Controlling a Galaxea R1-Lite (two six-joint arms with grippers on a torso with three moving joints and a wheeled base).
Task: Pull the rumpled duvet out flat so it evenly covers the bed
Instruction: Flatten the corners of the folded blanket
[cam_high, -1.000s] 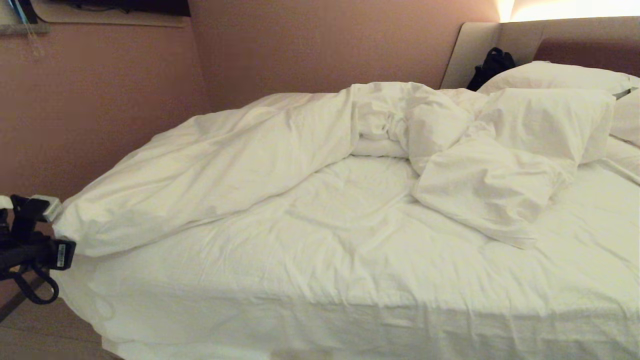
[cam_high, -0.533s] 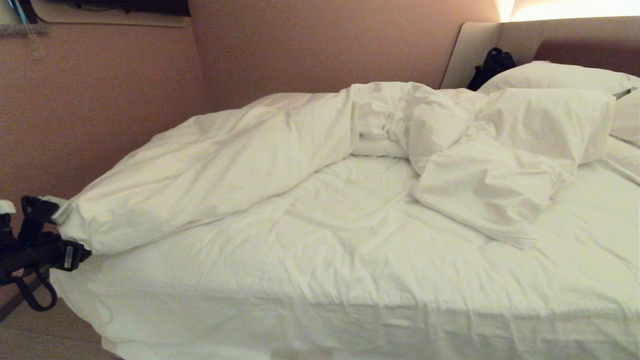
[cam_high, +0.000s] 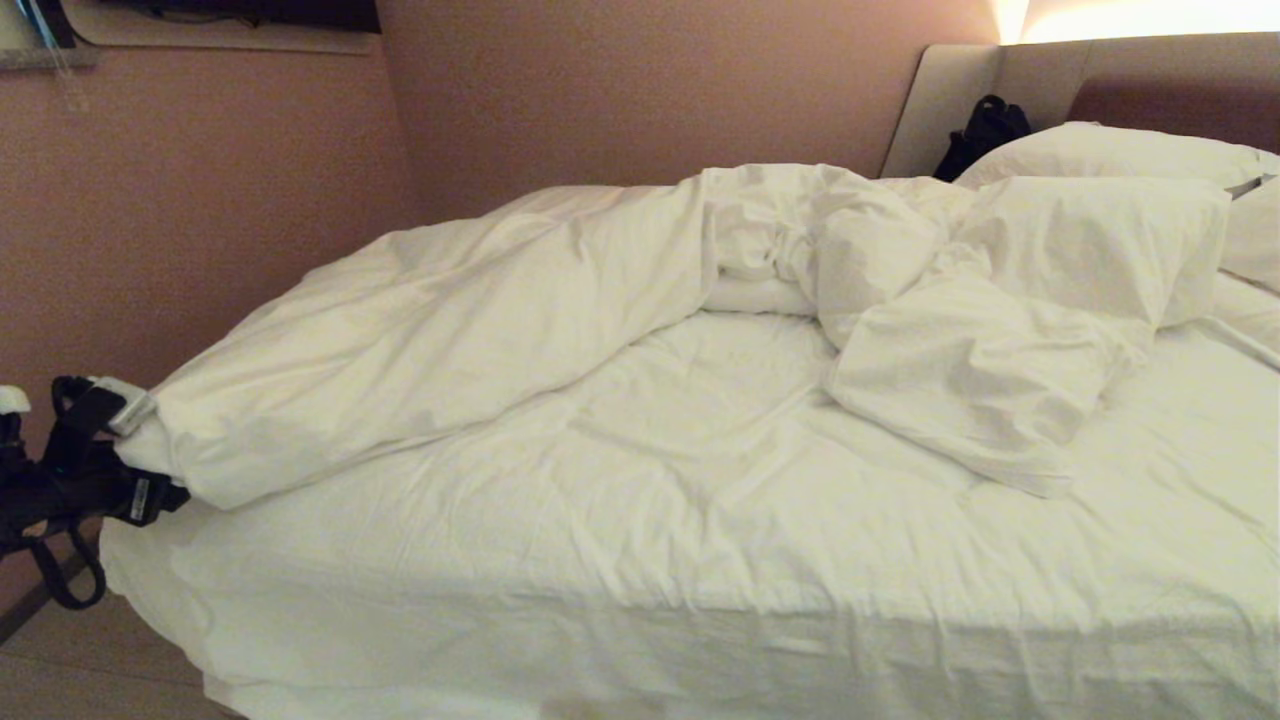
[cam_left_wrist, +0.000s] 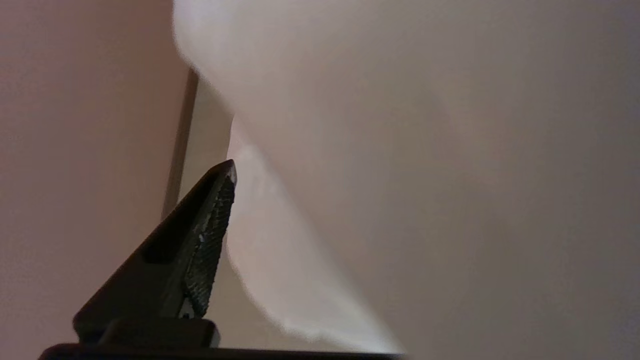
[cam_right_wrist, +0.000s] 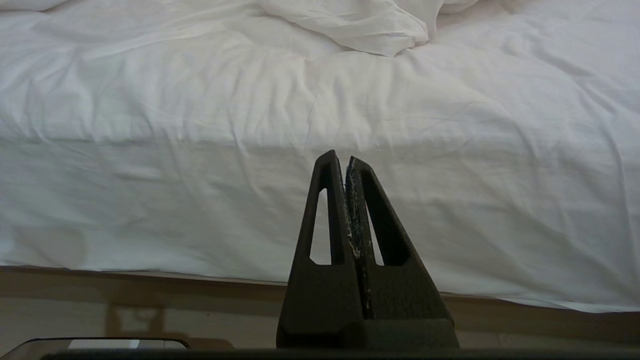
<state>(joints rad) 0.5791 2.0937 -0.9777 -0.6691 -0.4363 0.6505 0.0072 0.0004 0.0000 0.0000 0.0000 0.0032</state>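
Rumpled duvet (cam_high: 480, 320) heaped along the upper half of the frame, bunched toward the pillows (cam_high: 1100, 200) at upper right, with much of the bed (cam_high: 640, 560) left showing bare sheet. Left gripper (cam_high: 140, 455) at the left edge, fingers apart, straddling the duvet's corner: probably lined up to clamp there and drag it flat. Right gripper (cam_right_wrist: 346, 165) parked low before the bed's side, fingers together, gripping nothing.

The left gripper (cam_high: 150, 455) is half cut off at the frame edge, one finger hidden behind the duvet (cam_high: 420, 330).
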